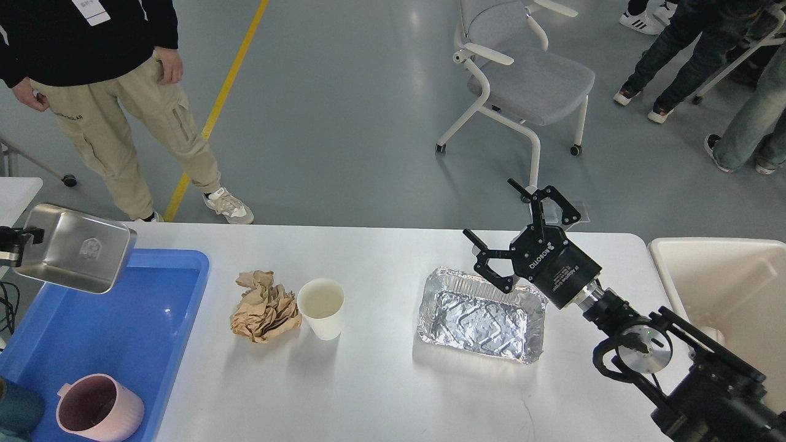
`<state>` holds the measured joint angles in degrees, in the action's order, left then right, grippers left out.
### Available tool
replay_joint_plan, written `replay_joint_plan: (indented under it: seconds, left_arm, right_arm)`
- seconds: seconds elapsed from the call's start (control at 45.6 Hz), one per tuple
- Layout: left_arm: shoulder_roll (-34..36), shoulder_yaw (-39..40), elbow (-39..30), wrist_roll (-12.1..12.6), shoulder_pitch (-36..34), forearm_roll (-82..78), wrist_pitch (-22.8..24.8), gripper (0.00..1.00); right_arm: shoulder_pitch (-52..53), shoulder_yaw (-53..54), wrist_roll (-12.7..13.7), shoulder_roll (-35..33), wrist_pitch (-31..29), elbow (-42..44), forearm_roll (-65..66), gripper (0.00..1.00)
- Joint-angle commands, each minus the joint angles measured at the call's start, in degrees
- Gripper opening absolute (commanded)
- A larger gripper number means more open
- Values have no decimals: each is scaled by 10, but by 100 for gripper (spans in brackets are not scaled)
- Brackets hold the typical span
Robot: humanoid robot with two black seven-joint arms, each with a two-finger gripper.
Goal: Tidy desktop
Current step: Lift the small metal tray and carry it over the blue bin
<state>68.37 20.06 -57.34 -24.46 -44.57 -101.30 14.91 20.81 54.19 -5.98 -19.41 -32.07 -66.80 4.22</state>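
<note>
The white desktop [393,380] holds a crumpled brown paper ball [264,306], a white paper cup [321,307] and an empty foil tray [482,313]. My left gripper [18,240] is at the far left edge, shut on the rim of a steel tray [77,255], which it holds tilted above the far end of the blue plastic tray [123,325]. My right gripper [509,236] is open and empty, above the far right edge of the foil tray.
A pink mug [98,408] stands in the near end of the blue tray, with a dark teal item [15,408] beside it. A cream bin [724,288] stands at the right. A person [104,80] and a grey chair [522,80] are beyond the table.
</note>
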Motion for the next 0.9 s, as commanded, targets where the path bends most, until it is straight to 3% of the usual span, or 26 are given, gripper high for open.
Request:
replay_joint_plan:
  seconds: [0.0,0.351,0.724,0.878]
  left_arm:
    - [-29,0,81,2,13,-1,-22,3]
    - [-117,-1,169,3,42,-14,-39,3]
    - [-200,-56,239,-1,51,-10,-81,4]
    - [-201,-57,239,-7,58,-4,-88,13]
  right_arm:
    - [-1,0,0,-1,0,-7,0,100]
    - [-3,-1,0,-1,0,-8,0,100]
    - [-11,0,0,-1,0,-11,0,100]
    - [-12,0,0,-1,0,-11,0,100]
